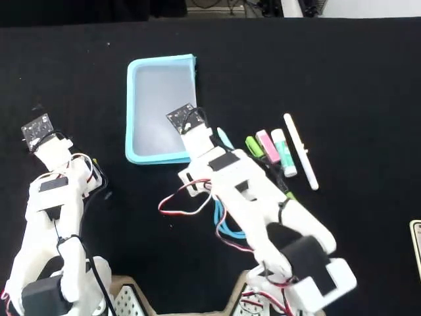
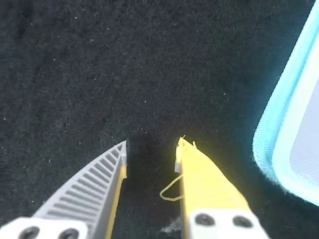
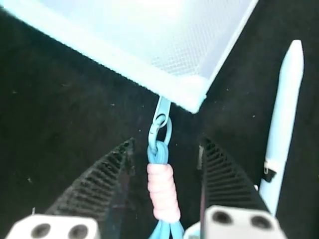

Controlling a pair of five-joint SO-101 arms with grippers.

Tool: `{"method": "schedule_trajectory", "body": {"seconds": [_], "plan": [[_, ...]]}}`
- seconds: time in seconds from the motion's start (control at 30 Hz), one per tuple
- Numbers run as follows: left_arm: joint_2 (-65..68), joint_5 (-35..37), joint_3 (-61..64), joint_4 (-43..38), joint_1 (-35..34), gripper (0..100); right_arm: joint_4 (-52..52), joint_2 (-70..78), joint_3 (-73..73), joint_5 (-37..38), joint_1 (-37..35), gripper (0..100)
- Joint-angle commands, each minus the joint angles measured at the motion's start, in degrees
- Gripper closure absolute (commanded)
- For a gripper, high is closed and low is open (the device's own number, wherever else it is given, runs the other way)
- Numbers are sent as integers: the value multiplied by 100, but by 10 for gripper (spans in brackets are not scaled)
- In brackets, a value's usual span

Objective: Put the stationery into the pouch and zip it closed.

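The light blue pouch (image 1: 161,108) lies flat, its mesh face up. My right gripper (image 3: 167,147) is open at the pouch's corner (image 3: 192,97). The zipper pull (image 3: 160,122), its blue cord and pink bead (image 3: 163,191) lie between the fingers, which do not touch them. A pale blue pen (image 3: 284,124) lies beside that gripper. To the right of the right arm (image 1: 227,174) lie a green highlighter (image 1: 254,146), a pink one (image 1: 268,145), a mint one (image 1: 284,152) and a white pen (image 1: 300,151). My left gripper (image 2: 152,147) is open over bare cloth, left of the pouch edge (image 2: 281,144).
Black cloth covers the table (image 1: 342,79). The blue cord loops (image 1: 223,227) back under the right arm. A pale object (image 1: 416,240) pokes in at the right edge. The left arm (image 1: 52,191) stands near the table's left side.
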Motion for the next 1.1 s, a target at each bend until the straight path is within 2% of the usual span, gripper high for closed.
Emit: {"method": "schedule_trajectory", "body": {"seconds": [0.0, 0.17, 0.2, 0.3, 0.33, 0.6, 0.73, 0.87, 1.07], "plan": [[-26, 70, -347, 35, -40, 841, -229, 198, -365, -53, -62, 809], [-26, 70, -347, 26, -40, 841, -457, 664, -426, -18, -26, 815], [-26, 70, -347, 26, -40, 841, -431, 708, -426, -9, -18, 840], [-26, 70, -347, 35, -40, 841, -132, 488, -532, 0, 193, 997], [-26, 70, -347, 35, -40, 841, 35, 312, -549, 0, 308, 969], [-26, 70, -338, 44, -40, 841, 1187, -1648, -259, 211, 686, 988], [-26, 44, -347, 44, -13, 841, 1152, -2360, -31, 659, 668, 988], [-26, 35, -338, 53, -31, 841, 1064, -2501, 356, 651, 677, 985], [-26, 35, -330, 44, -31, 841, 1169, -2501, 1288, 677, 659, 849]]}}
